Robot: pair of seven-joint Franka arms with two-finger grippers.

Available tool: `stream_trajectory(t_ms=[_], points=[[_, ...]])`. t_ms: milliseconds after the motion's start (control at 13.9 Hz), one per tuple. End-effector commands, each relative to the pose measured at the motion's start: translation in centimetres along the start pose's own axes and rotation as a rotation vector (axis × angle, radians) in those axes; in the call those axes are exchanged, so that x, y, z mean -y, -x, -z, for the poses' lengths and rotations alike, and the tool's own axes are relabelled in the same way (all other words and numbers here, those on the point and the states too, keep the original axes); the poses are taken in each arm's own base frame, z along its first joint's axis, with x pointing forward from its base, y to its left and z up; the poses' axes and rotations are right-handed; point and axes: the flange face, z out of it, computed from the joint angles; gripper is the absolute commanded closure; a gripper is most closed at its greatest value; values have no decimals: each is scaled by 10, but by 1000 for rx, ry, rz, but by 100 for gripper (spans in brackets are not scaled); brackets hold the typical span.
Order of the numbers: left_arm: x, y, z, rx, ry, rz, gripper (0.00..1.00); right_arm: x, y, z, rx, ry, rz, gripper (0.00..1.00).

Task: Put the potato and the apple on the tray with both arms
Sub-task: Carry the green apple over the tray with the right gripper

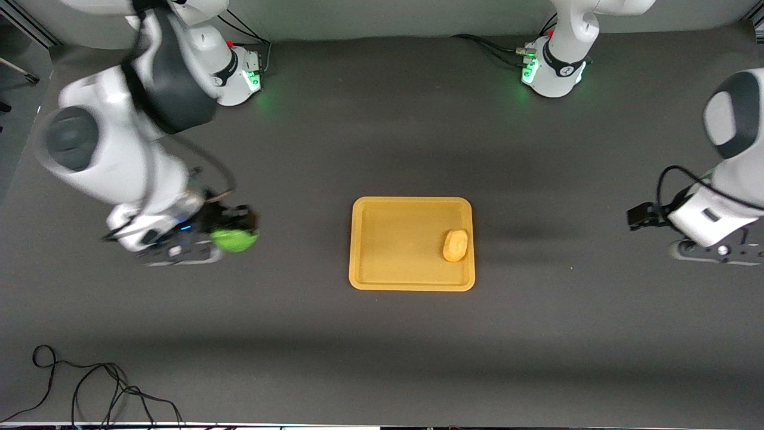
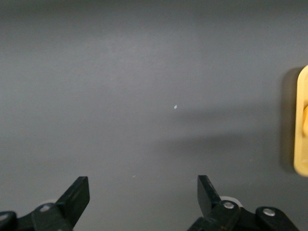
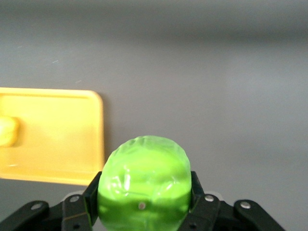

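The yellow-orange tray (image 1: 382, 245) lies mid-table. The potato (image 1: 455, 245) rests in it near the rim toward the left arm's end. My right gripper (image 1: 237, 230) is shut on the green apple (image 1: 234, 240) and holds it above the bare table, toward the right arm's end, apart from the tray. In the right wrist view the apple (image 3: 144, 185) fills the gap between the fingers, with the tray (image 3: 57, 139) and the potato (image 3: 7, 131) farther off. My left gripper (image 2: 143, 192) is open and empty over bare table toward the left arm's end; the tray's rim (image 2: 302, 130) shows at the edge.
Black cables (image 1: 95, 388) lie on the table's near corner toward the right arm's end. The two arm bases (image 1: 552, 68) stand along the table's farthest edge. The table surface is dark grey.
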Motion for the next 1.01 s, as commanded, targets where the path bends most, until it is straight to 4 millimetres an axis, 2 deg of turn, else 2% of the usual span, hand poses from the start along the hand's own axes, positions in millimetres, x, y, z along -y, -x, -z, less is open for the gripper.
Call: stream_trajectory(t_ms=[0, 72, 144, 216, 359, 431, 575, 719, 934], points=[[31, 21, 3, -11, 80, -27, 0, 120, 41, -26, -5, 3, -83, 54], [40, 23, 1, -21, 91, -12, 0, 161, 53, -36, -17, -2, -115, 54], [45, 23, 0, -28, 90, -1, 0, 189, 62, -45, -26, -4, -142, 54], [42, 19, -1, -43, 84, 5, 0, 221, 77, -59, -31, -5, -147, 54], [37, 15, -1, -49, 76, -4, 0, 266, 99, -93, -31, 4, -124, 54], [36, 14, 0, -51, 68, -9, 0, 273, 99, -112, -48, 12, -115, 54], [28, 7, 6, -56, 61, -27, 0, 277, 88, -171, -86, 67, -96, 54], [25, 4, 12, -63, 58, -44, 0, 280, 81, -217, -99, 70, -89, 54], [17, 3, 16, -31, 28, -71, 0, 278, 72, -262, -128, 73, -81, 54]])
